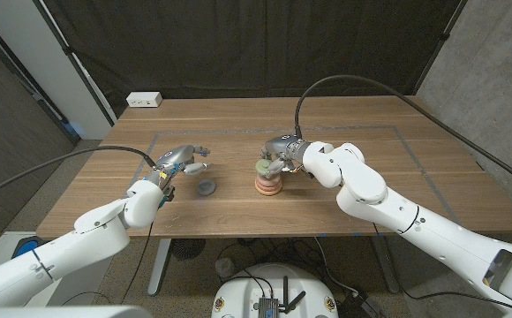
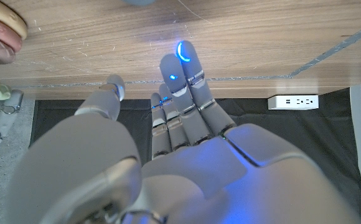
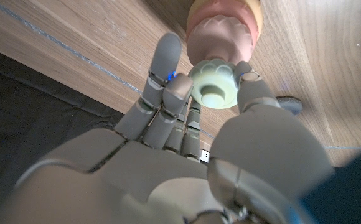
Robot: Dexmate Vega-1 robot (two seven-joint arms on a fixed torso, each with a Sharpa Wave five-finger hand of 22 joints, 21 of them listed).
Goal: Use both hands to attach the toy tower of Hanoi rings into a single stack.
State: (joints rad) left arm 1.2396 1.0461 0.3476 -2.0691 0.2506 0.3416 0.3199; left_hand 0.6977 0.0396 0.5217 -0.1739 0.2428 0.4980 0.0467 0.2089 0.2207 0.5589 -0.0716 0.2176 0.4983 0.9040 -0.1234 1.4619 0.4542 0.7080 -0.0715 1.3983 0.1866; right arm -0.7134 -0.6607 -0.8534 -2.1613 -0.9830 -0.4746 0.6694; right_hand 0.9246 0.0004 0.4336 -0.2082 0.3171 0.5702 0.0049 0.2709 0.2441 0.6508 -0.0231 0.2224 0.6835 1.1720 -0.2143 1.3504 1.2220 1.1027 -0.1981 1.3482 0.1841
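Wooden table (image 1: 335, 230) lies bare toward its edges, where the right hand (image 1: 282, 157) pinches a pale green ring (image 1: 262, 168) atop the stack (image 1: 268, 184), left hand (image 1: 178, 162) spread empty beside a grey ring (image 1: 206, 187).

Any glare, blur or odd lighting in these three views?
Head view: even light, sharp, soft shadow under the grey ring. Left wrist view: blue glow on the left hand, its fingertips lit bright; near palm soft. Right wrist view: the right hand blurs up close; the green ring stays fairly sharp.
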